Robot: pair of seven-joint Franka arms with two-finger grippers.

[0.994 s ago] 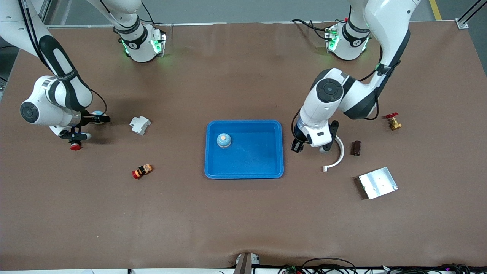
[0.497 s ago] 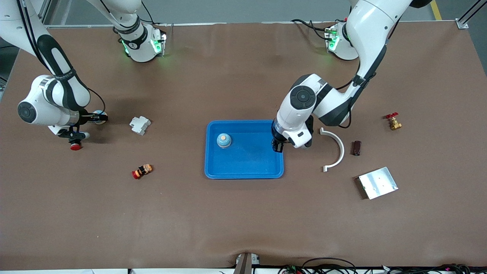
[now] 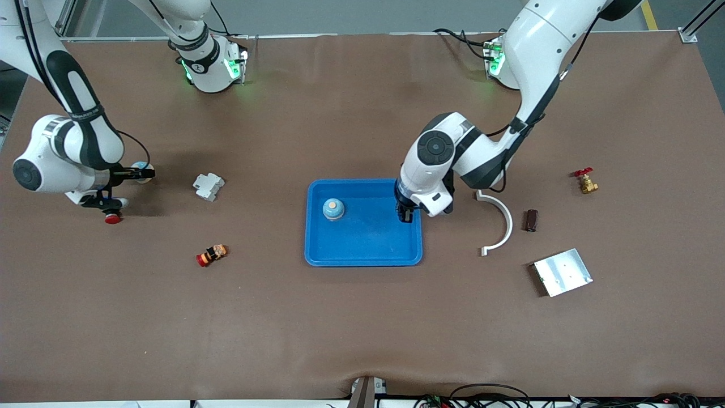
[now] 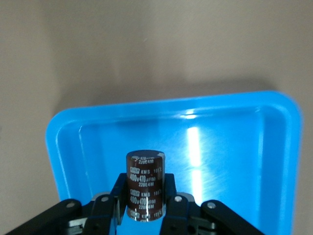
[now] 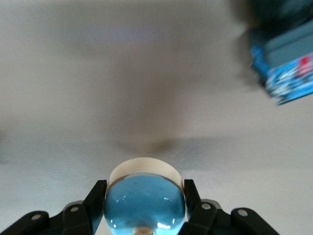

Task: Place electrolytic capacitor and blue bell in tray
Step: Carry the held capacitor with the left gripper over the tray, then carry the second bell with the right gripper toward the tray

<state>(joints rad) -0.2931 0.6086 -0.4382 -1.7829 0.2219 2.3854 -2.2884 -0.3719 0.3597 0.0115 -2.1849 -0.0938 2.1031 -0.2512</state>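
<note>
capacitor between left gripper jaws, clamped, over tray | right gripper clenched on bell, well apart from tray

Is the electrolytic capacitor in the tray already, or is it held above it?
Held, not set down. The left gripper is shut on the electrolytic capacitor, which hangs upright over the tray, near its edge toward the left arm's end.
</note>
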